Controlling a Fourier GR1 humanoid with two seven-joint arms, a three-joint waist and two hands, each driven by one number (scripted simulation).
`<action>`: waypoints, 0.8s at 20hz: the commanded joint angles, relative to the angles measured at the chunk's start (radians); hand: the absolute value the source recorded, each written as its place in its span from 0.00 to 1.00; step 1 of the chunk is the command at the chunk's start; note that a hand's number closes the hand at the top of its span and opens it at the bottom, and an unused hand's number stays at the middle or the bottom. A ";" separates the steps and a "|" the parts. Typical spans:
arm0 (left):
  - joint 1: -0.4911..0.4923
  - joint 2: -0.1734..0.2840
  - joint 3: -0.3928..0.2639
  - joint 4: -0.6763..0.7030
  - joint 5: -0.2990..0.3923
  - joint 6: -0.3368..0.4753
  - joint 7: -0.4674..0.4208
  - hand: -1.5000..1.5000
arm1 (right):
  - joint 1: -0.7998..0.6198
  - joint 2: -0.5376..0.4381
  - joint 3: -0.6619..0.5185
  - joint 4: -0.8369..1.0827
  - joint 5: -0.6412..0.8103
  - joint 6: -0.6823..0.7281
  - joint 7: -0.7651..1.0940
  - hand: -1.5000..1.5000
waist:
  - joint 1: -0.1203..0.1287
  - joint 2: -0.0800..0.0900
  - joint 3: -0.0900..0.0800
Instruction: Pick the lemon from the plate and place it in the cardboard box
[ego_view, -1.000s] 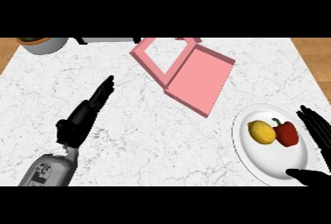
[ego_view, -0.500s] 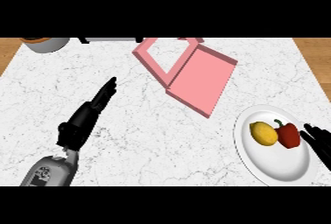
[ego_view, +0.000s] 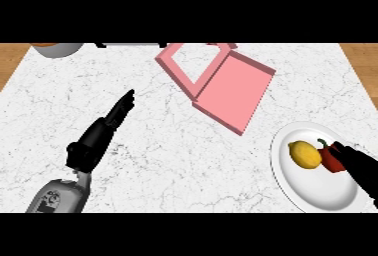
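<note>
Right hand (ego_view: 362, 170), black straight fingers holding nothing, over glossy white plate (ego_view: 314, 192) beside oval lemon (ego_view: 304, 154).

We see a black left hand (ego_view: 94, 142) on a grey, rounded forearm (ego_view: 57, 196) bearing dark markings. The right hand (ego_view: 359, 167) is black too.

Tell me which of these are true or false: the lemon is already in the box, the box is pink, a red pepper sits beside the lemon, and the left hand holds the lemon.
1. The lemon is in the box. False: it lies on the white plate.
2. The box is pink. True.
3. A red pepper sits beside the lemon. True.
4. The left hand holds the lemon. False: it is open over the counter, far from the plate; the right hand is over the plate by the pepper.
</note>
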 joint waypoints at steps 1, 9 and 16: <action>0.030 0.005 0.026 -0.023 -0.001 -0.028 -0.009 0.50 | -0.153 0.089 0.025 0.132 0.016 0.055 0.012 0.00 | 0.011 0.001 0.001; -0.044 -0.047 0.051 -0.022 -0.010 -0.055 0.084 0.50 | -0.198 0.205 0.068 0.235 0.150 0.118 0.043 0.00 | 0.002 0.001 0.001; -0.038 -0.083 0.079 0.080 -0.077 -0.067 -0.012 0.50 | -0.234 0.280 0.000 0.320 0.199 0.153 -0.029 0.00 | -0.001 0.000 0.001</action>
